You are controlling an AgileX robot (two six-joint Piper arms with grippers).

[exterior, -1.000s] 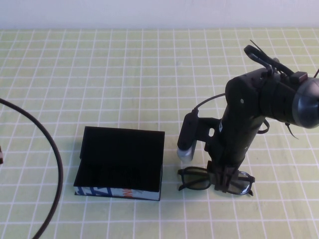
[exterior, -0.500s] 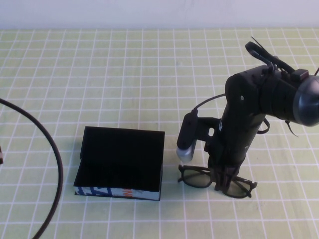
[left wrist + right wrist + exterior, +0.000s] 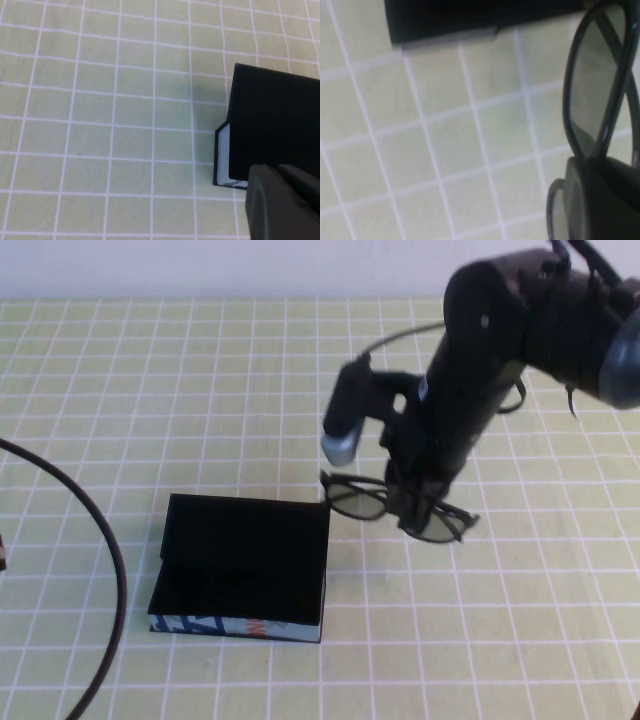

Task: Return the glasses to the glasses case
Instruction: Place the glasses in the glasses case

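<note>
The glasses are black-framed with tinted lenses. My right gripper is shut on their bridge and holds them in the air, just right of the glasses case's back corner. In the right wrist view one lens shows next to the gripper. The glasses case is a black box lying open on the table at lower left, with a blue, white and orange-red front edge. It also shows in the left wrist view and the right wrist view. My left gripper is beside the case's left end, out of the high view.
The table has a light green cloth with a white grid. A black cable curves across the left side of the table. A silver-tipped black camera module sticks out from the right arm above the case's back right.
My right gripper has lifted the glasses off the table and carried them back and to the left, toward the case's back right corner. The case has not moved.
</note>
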